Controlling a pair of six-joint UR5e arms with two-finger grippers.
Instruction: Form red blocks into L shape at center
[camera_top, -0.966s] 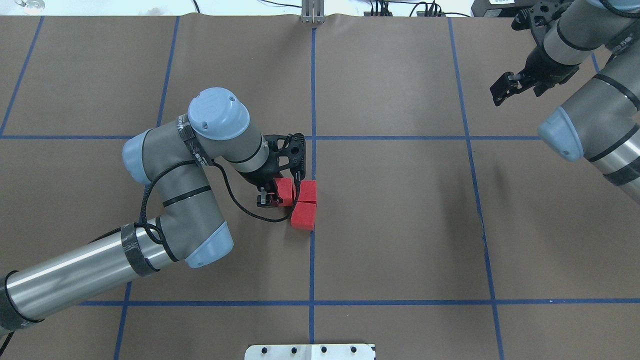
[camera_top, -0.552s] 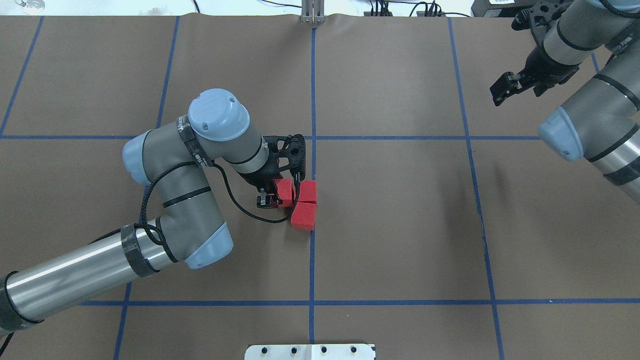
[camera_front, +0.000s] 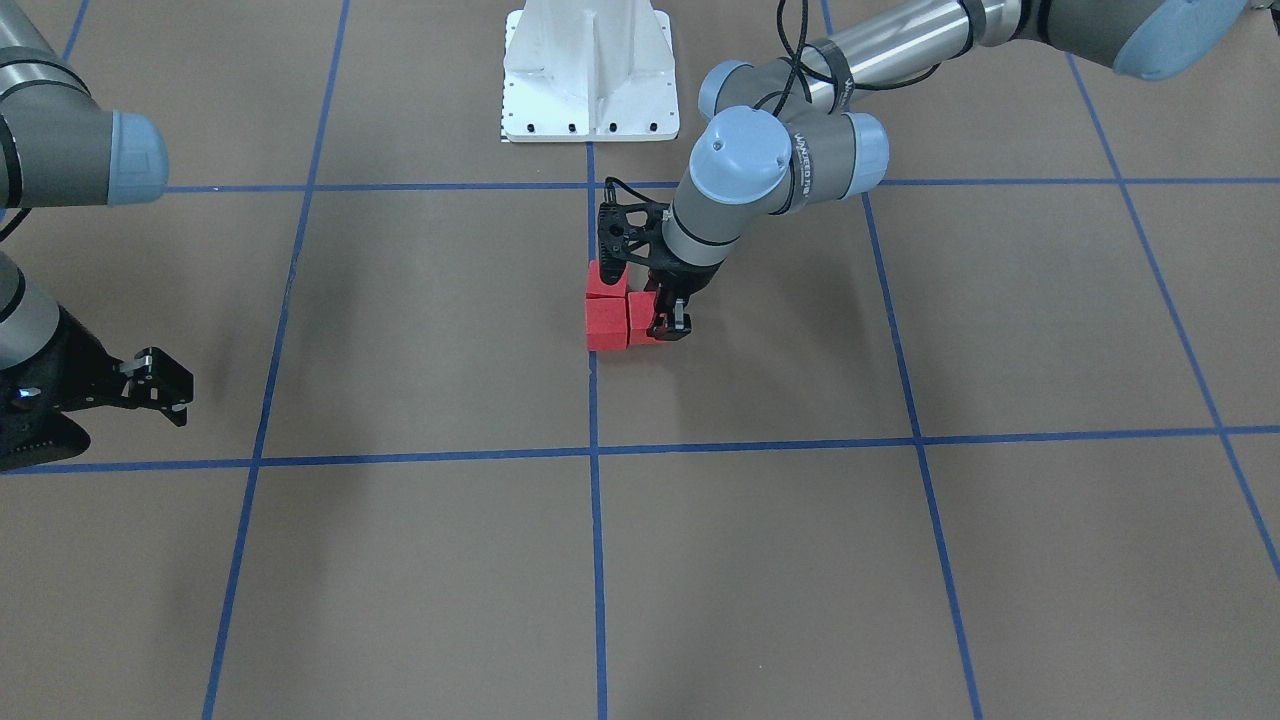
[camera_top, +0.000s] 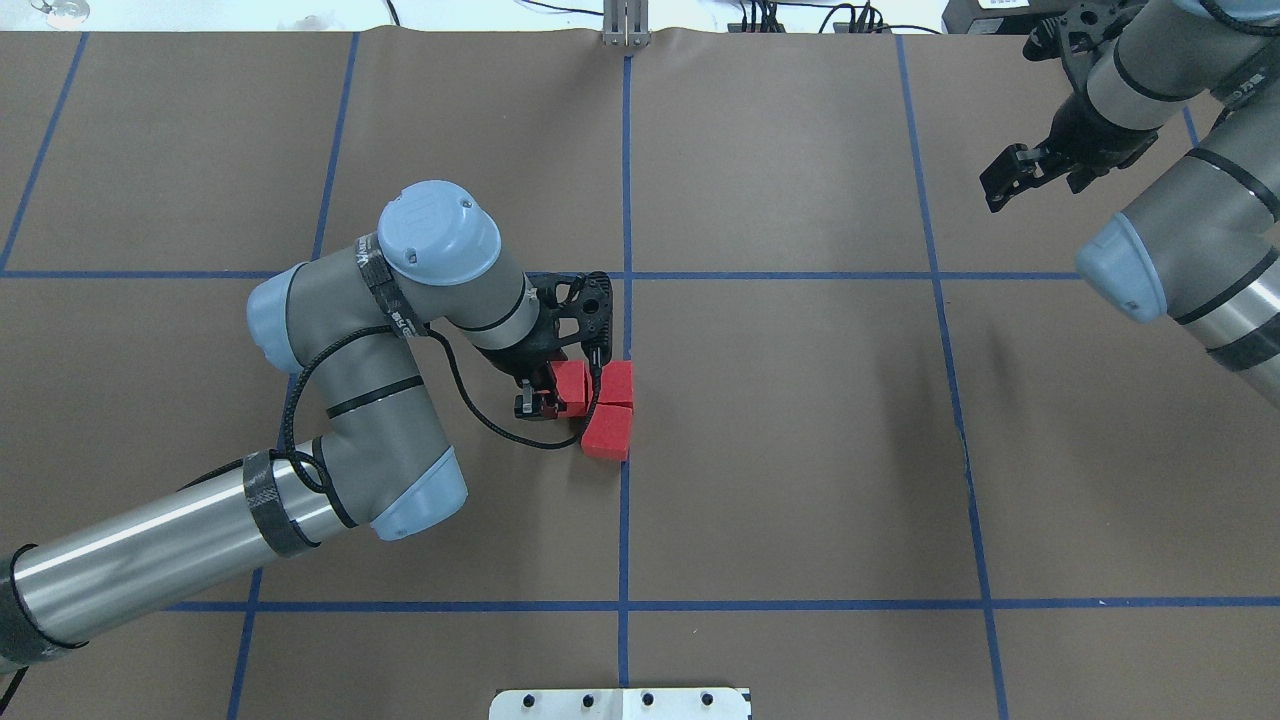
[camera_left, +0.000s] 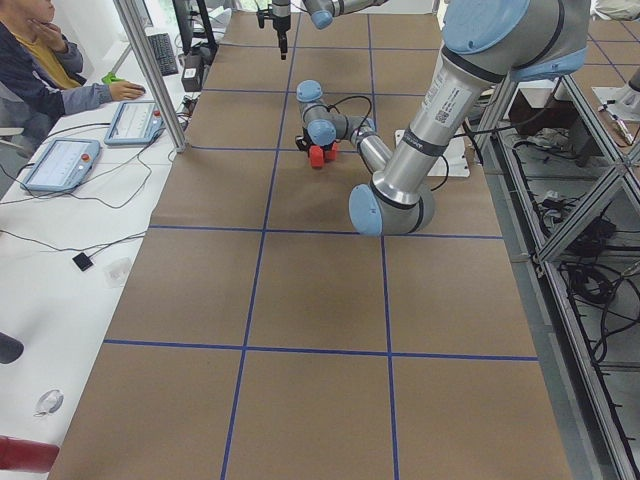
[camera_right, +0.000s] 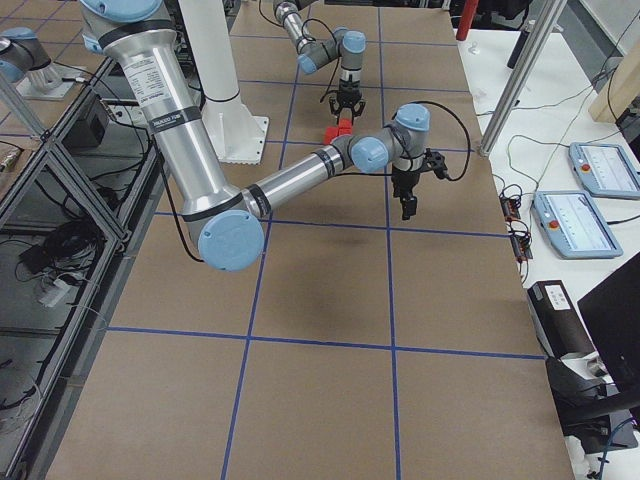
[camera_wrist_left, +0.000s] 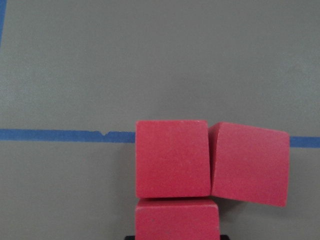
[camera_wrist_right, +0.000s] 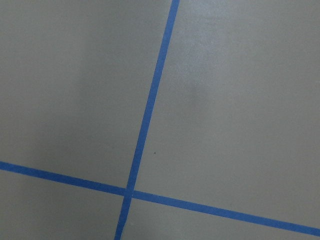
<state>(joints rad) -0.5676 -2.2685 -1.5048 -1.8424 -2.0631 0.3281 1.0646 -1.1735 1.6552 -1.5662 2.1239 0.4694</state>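
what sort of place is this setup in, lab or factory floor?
Most likely a robotics lab workcell: a brown table cover marked with a blue tape grid, teach pendants on a side bench, and a person at it.

Brown matte surface (camera_top: 800, 450), thin blue tape grid lines (camera_top: 624, 520). Three small matte red cubes (camera_top: 607, 432) on it, touching, clustered on and just left of the middle line. White metal base plate (camera_top: 620, 703) at near edge, centre.

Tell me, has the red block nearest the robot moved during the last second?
No. The block still lies with its right edge over the middle blue line, exactly as before.
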